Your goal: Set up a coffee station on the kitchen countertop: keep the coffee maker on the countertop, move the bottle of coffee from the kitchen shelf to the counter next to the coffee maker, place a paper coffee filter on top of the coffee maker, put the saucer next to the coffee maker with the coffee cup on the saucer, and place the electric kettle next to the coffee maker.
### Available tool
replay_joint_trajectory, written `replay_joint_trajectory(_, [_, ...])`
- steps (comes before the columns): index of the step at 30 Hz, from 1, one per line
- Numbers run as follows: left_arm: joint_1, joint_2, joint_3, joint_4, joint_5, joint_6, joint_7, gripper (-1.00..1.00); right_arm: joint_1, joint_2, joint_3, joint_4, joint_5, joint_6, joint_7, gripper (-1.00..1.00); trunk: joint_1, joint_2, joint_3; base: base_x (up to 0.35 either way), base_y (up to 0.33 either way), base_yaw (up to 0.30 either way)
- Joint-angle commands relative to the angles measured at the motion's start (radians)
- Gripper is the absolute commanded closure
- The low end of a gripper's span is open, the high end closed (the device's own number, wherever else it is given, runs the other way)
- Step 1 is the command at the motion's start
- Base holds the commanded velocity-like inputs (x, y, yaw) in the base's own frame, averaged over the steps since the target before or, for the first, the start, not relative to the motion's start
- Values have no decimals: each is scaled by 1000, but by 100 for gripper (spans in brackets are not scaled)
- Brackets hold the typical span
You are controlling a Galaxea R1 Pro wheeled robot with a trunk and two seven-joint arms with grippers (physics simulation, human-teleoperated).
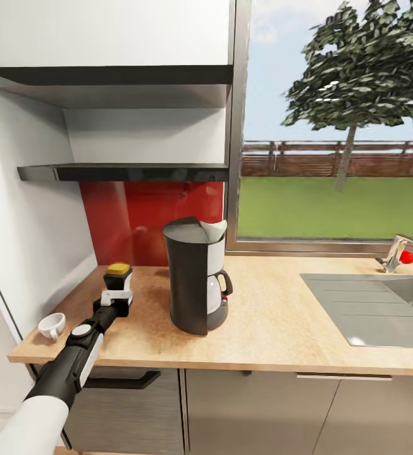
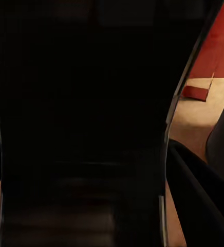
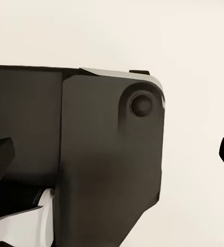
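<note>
Matte-black coffee maker [image 1: 190, 278], light-wood countertop [image 1: 276, 328]

window [image 1: 332, 120]: tree, fence, lawn outside | red backsplash [image 1: 136, 221] | faucet [image 1: 396, 253] with red knob | dark cabinets [image 1: 250, 411]

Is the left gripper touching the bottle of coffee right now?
Touching. In the left wrist view the bottle of coffee sits dark between the fingers; the head view shows the left gripper closed around it on the countertop.
</note>
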Motion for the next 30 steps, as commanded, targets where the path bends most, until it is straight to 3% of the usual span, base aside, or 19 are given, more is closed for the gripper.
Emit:
replay_joint_trajectory(1, [0, -2, 2, 24, -2, -20, 3, 100, 1, 0, 8, -2, -8, -1, -5, -100, 0, -1, 0, 0, 0, -81])
replay_joint_trajectory(9, [0, -25, 1, 139, -5, -90, 20, 100, 1, -8, 8, -1, -6, -1, -7, -100, 0, -1, 0, 0, 0, -234])
replay_joint_trajectory(12, [0, -34, 1, 155, -14, -93, 21, 100, 1, -48, 11, 2, -5, -1, -7, -100, 0, -1, 0, 0, 0, -54])
replay_joint_trajectory(16, [0, -36, 2, 158, -23, -104, 21, 100, 1, -72, 12, 3, -5, 0, -6, -100, 0, -1, 0, 61, 0, -9])
replay_joint_trajectory(21, [0, -34, 1, 159, -23, -172, 20, 100, 1, -74, 13, 4, -5, 1, -6, -100, 0, -1, 0, 262, 0, -1])
replay_joint_trajectory(30, [1, -25, 7, 168, -24, -189, 20, 100, 1, -75, 14, 6, -4, 1, -6, -100, 0, -1, 0, 70, 0, -151])
